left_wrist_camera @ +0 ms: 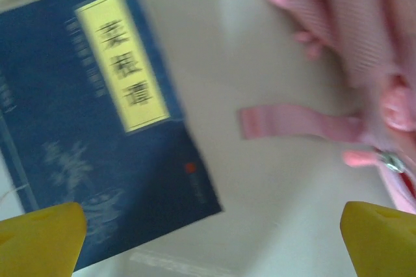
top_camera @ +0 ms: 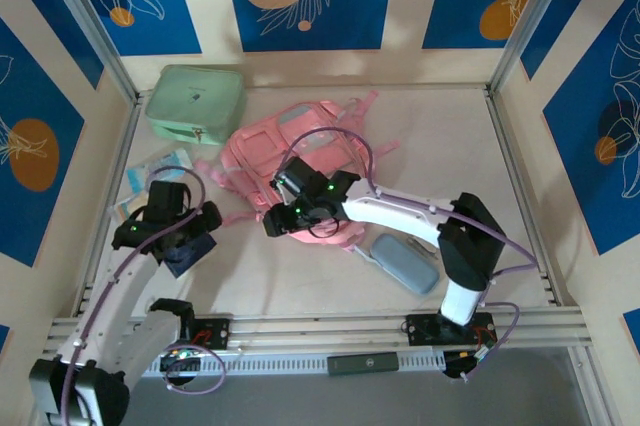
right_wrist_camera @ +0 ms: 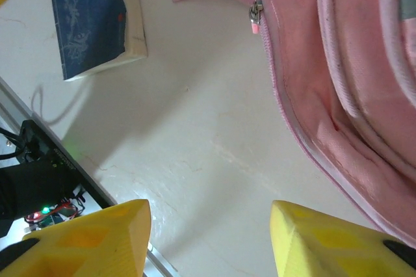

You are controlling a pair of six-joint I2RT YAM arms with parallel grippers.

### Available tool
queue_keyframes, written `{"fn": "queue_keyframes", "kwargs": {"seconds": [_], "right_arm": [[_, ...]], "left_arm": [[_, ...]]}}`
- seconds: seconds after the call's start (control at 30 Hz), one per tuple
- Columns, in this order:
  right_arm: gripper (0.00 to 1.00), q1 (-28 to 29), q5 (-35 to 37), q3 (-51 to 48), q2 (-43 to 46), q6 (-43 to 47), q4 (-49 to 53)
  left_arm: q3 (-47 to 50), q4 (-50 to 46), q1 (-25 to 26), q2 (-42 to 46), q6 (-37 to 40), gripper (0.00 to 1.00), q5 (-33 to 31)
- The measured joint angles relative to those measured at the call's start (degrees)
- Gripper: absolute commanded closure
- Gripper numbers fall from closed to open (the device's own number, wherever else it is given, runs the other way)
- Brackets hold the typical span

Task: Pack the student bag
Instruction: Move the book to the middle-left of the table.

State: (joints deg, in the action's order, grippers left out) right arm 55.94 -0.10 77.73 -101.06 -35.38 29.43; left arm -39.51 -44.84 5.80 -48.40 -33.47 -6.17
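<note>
Fingers (left_wrist_camera: 39, 238) of left gripper (left_wrist_camera: 211, 241) splayed empty over blue book (left_wrist_camera: 97, 127), student bag (top_camera: 268, 149) to their right; right gripper (right_wrist_camera: 211, 238), parted empty, sits nearer.

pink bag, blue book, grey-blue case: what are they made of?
Student bag: matte woven fabric, judging by the soft folds and stitched piping; zip pull looks metal. Blue book: printed paper cover, probably matte, with pale page edges. Grey-blue case: smooth shell with a slight sheen; can't tell fabric from plastic.
</note>
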Motion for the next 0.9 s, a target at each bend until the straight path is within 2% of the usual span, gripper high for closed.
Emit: {"fn": "queue_keyframes", "kwargs": {"seconds": [0.23, 0.33, 0.4, 0.53, 0.63, 0.9], "right_arm": [[0.48, 2.23, -0.63, 11.06, -11.5, -0.63, -0.66], [0.47, 3.34, -1.44, 14.56, -15.26, -1.03, -1.29], [0.47, 3.91, -1.84, 15.61, -16.7, -1.05, -0.79], [0.46, 5.29, -2.21, 24.74, -24.24, -1.07, -0.48], [0.46, 5.73, -2.56, 28.41, -28.09, -1.25, 0.02], [0.46, 5.97, -3.23, 36.76, -34.84, -1.73, 2.29]], "left_arm": [[4.61, 3.72, -19.56, -2.95, -3.63, 0.01, 5.81], [5.73, 5.66, -24.63, -5.01, -4.22, 0.01, 7.41], [6.12, 6.86, -26.29, -6.16, -4.2, 0.01, 8.35], [8.7, 14.21, -30.91, -13.31, -4.26, 0.0, 12.09], [10.78, 16.74, -31.19, -16.74, -3.91, 0.01, 13.64], [13.55, 19.71, -31.69, -13.62, -4.46, 0.15, 14.88]]}}
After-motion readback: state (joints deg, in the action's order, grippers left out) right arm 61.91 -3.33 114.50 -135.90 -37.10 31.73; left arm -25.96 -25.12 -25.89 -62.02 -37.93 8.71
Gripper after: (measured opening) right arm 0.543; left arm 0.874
